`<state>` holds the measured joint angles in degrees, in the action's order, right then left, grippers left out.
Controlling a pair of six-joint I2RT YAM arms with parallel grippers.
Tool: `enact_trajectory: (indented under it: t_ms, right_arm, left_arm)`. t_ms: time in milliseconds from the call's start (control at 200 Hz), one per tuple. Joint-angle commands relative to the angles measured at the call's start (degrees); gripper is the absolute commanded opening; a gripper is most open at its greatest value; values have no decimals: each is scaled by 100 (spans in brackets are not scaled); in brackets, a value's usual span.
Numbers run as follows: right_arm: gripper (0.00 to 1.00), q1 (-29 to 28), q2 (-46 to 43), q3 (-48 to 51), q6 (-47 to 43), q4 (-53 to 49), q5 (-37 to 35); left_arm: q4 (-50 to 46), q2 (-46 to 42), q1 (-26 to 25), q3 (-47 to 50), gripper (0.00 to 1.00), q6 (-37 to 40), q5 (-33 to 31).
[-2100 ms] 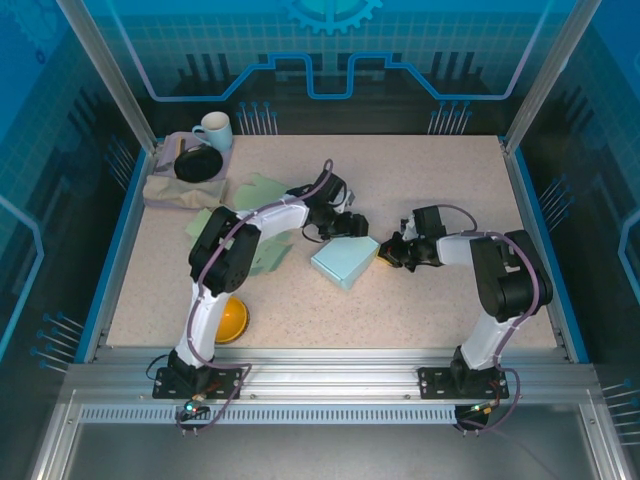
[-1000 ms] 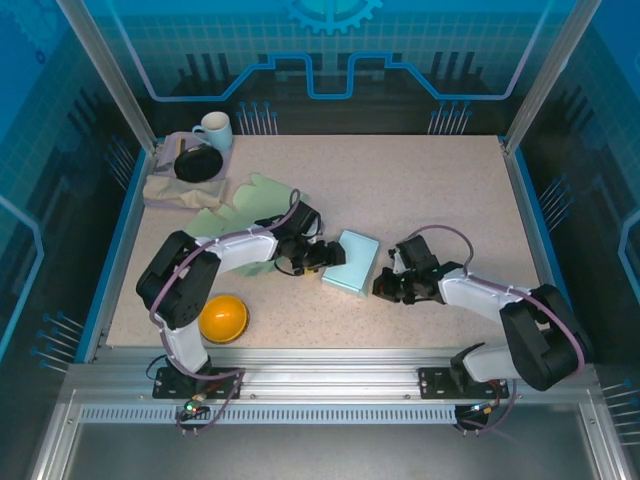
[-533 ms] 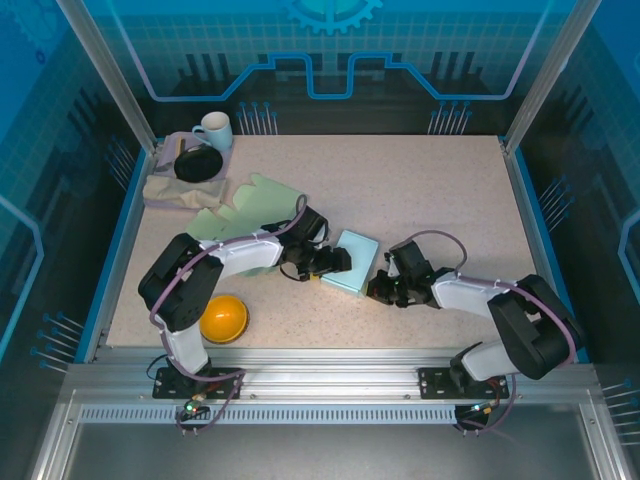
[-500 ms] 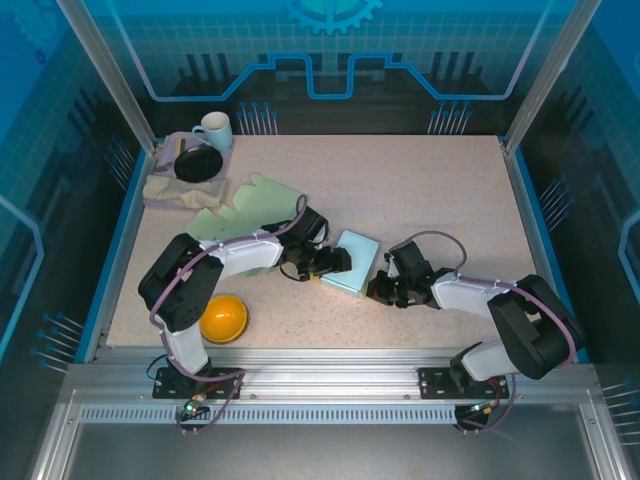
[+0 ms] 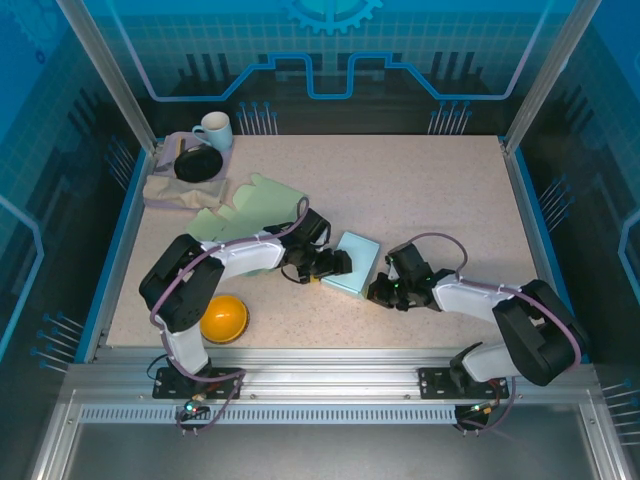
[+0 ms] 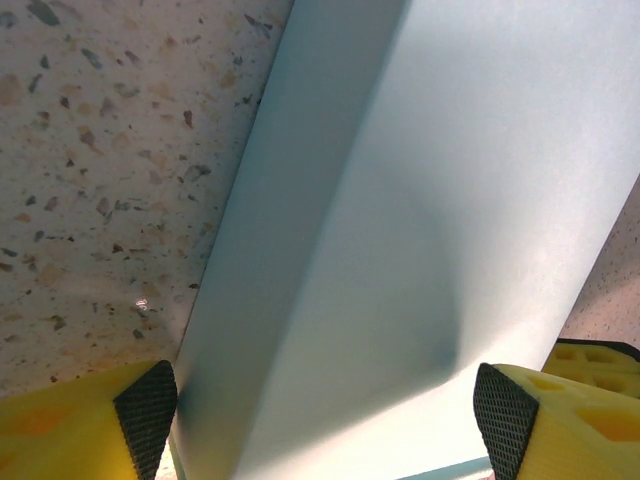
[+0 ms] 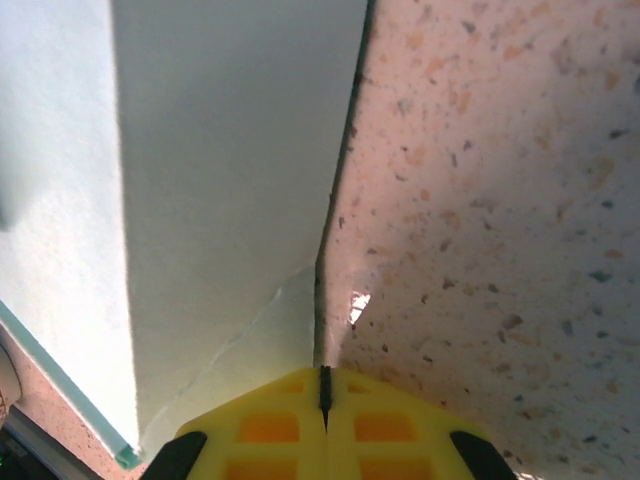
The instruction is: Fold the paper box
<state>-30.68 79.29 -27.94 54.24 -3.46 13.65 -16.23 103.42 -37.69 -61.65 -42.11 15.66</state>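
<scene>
The paper box [image 5: 353, 263] is a pale blue, closed, flat carton lying on the speckled table [image 5: 430, 190] near the middle. My left gripper [image 5: 336, 263] reaches in from the left, its jaws spread wide across the box's left end. In the left wrist view the paper box [image 6: 420, 220] spans the whole gap, and both black pads [image 6: 148, 415] have yet to press on its sides. My right gripper [image 5: 379, 291] is shut, with nothing between its fingers. Its yellow tips [image 7: 323, 385] rest at the box's near right edge [image 7: 230, 200], where the wall meets the table.
Flat pale green paper sheets [image 5: 245, 212] lie behind my left arm. An orange bowl [image 5: 222, 318] sits near the left arm's base. At the back left, a mug [image 5: 214, 130] and a black round object [image 5: 197, 163] sit on a folded cloth [image 5: 170, 190].
Since two seconds ago both arms have come nearer and the box has turned with them. Over the last second the right gripper moved only slightly left, at the box's edge.
</scene>
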Motion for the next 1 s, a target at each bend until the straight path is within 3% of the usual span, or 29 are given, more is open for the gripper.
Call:
enact_trajectory:
  t_ms: [0,405,995]
  right_arm:
    - [0,-157,-1,70,155,-181,-66]
    - [0,-250,416,-29,141,151,-258]
    - [0,-246,668,60,-39,1298,231]
  left_arm:
    - [-163,-150,-47,70,82,-74,-130]
    - [-122,-84,-225,65,82,-201,-59]
    - [920,206,-1256,-189,81,-1360,675]
